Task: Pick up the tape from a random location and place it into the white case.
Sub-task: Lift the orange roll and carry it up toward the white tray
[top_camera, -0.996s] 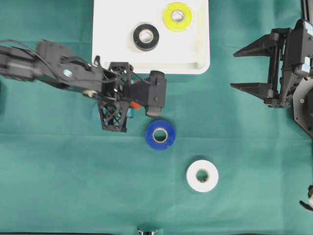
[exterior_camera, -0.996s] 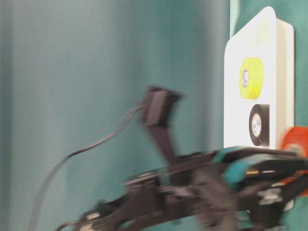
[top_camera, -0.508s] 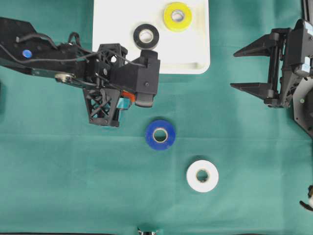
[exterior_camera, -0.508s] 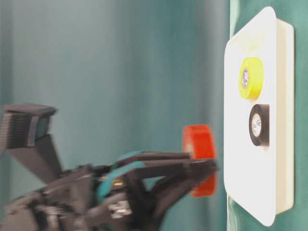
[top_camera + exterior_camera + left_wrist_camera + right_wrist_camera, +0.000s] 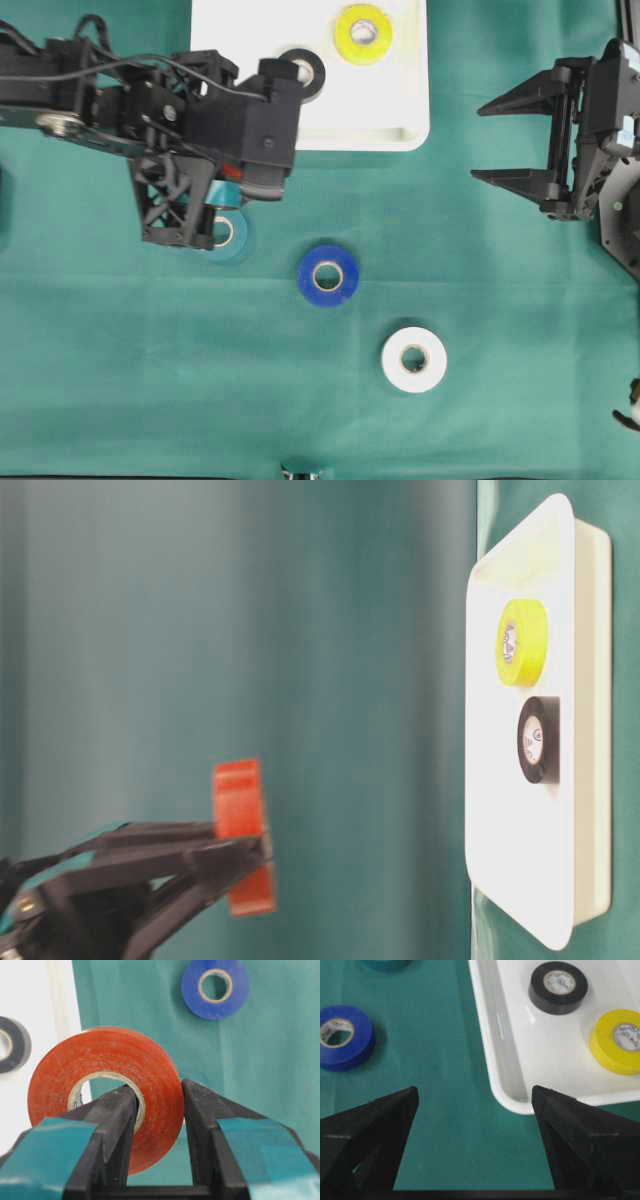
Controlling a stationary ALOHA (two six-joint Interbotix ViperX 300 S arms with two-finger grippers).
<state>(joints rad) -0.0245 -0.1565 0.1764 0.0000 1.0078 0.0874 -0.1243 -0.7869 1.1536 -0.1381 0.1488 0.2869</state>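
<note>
Red tape (image 5: pixel 105 1095) stands on edge in the left pincer (image 5: pixel 157 1125), one finger through its core, one outside, clenched, raised above the green surface (image 5: pixel 500 330) beside the white case (image 5: pixel 400 110). The wrist and table-level views show this grip. The right pincer (image 5: pixel 522 140) hangs spread wide, grasping nothing.

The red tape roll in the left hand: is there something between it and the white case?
Nothing visible blocks it. The red tape roll is lifted, gripped in the left hand, near the white case. A black roll and a yellow roll lie inside, with bare floor beside them.
</note>
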